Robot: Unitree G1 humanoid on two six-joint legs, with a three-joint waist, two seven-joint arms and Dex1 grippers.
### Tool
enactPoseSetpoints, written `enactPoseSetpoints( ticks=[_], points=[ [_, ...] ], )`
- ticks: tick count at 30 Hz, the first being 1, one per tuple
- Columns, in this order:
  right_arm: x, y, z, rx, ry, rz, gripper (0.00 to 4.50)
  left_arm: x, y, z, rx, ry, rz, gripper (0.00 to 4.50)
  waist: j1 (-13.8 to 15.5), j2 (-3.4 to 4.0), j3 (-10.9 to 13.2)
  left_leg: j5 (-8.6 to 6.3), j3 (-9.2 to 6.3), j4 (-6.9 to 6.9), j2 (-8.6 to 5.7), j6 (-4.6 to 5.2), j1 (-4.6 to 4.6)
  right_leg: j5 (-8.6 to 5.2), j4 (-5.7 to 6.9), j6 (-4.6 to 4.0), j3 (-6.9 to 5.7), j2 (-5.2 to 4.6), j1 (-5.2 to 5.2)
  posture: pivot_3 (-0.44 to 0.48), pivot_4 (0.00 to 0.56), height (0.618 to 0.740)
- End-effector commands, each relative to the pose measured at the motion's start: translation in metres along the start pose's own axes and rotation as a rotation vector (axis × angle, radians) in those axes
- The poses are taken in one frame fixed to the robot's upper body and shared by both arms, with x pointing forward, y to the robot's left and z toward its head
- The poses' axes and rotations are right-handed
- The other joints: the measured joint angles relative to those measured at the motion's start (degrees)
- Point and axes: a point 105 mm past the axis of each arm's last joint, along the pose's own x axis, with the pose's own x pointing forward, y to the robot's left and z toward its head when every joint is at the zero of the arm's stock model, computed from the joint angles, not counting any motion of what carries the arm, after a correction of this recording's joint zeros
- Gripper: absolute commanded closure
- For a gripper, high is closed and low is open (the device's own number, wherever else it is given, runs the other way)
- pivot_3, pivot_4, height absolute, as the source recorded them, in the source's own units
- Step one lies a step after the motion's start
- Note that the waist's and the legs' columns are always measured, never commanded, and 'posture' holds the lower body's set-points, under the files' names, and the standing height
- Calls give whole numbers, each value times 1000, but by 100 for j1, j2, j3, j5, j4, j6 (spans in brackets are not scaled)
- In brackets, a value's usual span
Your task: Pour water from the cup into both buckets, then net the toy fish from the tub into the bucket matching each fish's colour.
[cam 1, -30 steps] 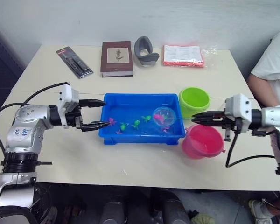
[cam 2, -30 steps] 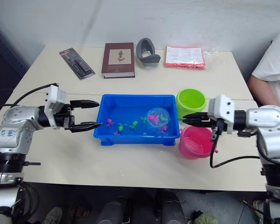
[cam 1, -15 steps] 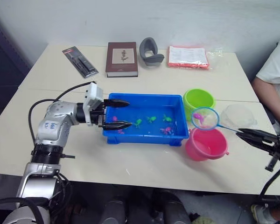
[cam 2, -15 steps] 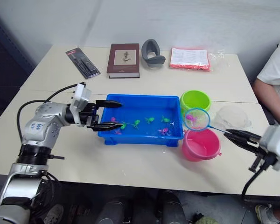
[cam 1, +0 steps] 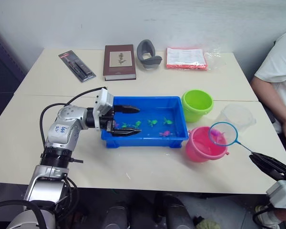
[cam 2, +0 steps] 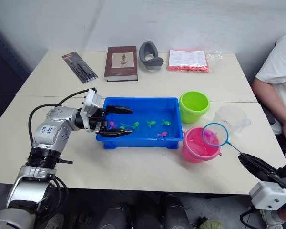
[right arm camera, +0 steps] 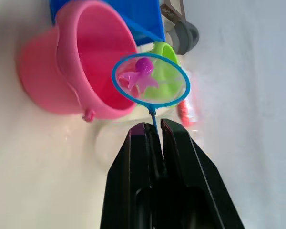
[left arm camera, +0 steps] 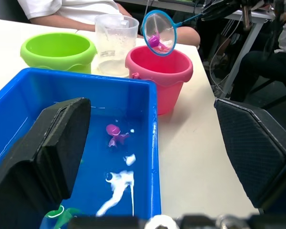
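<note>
One pink fish (right arm camera: 142,75) lies in the blue-rimmed net (cam 1: 223,134), which hangs over the near edge of the pink bucket (cam 1: 204,144). The right gripper (right arm camera: 152,138) has its two fingers pinched tight on the net's thin handle, and the hoop stands out just ahead of its fingertips, with the bucket's mouth beyond and below it. Two buckets are on the table: the pink one, and the lime green bucket (cam 1: 197,104) farther from that gripper, near the clear cup (cam 1: 237,116).

Six small fish can be counted in the blue tub (cam 1: 144,139): four green ones (cam 1: 153,122) and two pink, one of them (cam 1: 165,133) near the tub's pink-bucket end, though some are too small to be sure of. The left gripper (cam 1: 125,121) stands wide open over the tub's other end, one finger above the water, the other at the near rim.

Behind the tub lie a book (cam 1: 119,61), a black packet (cam 1: 76,66), a grey holder (cam 1: 148,52) and a red-edged packet (cam 1: 186,57). A person's arm (cam 1: 276,90) shows beside the right gripper.
</note>
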Motion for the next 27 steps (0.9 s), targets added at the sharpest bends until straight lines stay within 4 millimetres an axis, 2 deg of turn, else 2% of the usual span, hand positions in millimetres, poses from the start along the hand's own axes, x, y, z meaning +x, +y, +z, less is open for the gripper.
enactPoseSetpoints(
  ticks=[1, 4, 10, 15, 17, 20, 23, 27],
  points=[
    [1, -9, 5, -202, 8, -55, 4500, 2, 1, 5, 29, -12, 6, 41, -2, 0, 0, 0, 0, 0, 0, -1, 0, 0, 1, 0, 1, 1, 0, 0, 150, 740],
    [9, -2, 11, -285, -31, -30, 4500, 5, 2, 5, 32, -19, 12, 41, 1, 0, 0, 0, 1, 0, 1, -2, 1, 0, 2, 0, 7, 3, 0, 0, 150, 740],
    [10, 9, 12, -337, -43, -6, 4500, 9, 5, 8, 49, -36, 20, 41, 5, 0, 0, 0, 2, 0, 0, -1, 3, 0, 1, -1, 14, 5, 0, 0, 150, 740],
    [7, -3, 4, -341, 72, -68, 4500, 9, 4, 7, 50, -44, 30, 41, -2, 0, 0, 0, 2, 0, 0, 0, 1, -1, 1, -1, 16, 6, -1, 0, 150, 740],
    [9, -5, 6, -323, 67, -82, 4500, 9, 4, 6, 45, -44, 29, 41, -12, 0, 0, 0, 4, -1, 1, 0, -1, -1, 3, -1, 20, 6, 0, 0, 150, 740],
    [13, 2, 15, -282, 21, -56, 4500, 10, 2, 5, 47, -37, 19, 41, -10, 0, 0, 0, 4, -1, 3, 0, -1, -1, 3, -2, 20, 9, 0, 0, 150, 740],
    [11, -2, 14, -274, 44, -72, 4500, 8, 3, 5, 53, -32, 20, 41, -10, 0, 0, -1, 4, -1, 2, 1, -1, -1, 2, -2, 21, 10, 0, 0, 150, 740],
    [13, -22, 20, -208, 12, -146, 4500, 0, 3, 1, 55, -10, 38, 41, -15, 0, 0, -1, 4, -1, 3, 2, -1, -2, 2, -2, 23, 10, 0, 0, 150, 740]
  ],
)
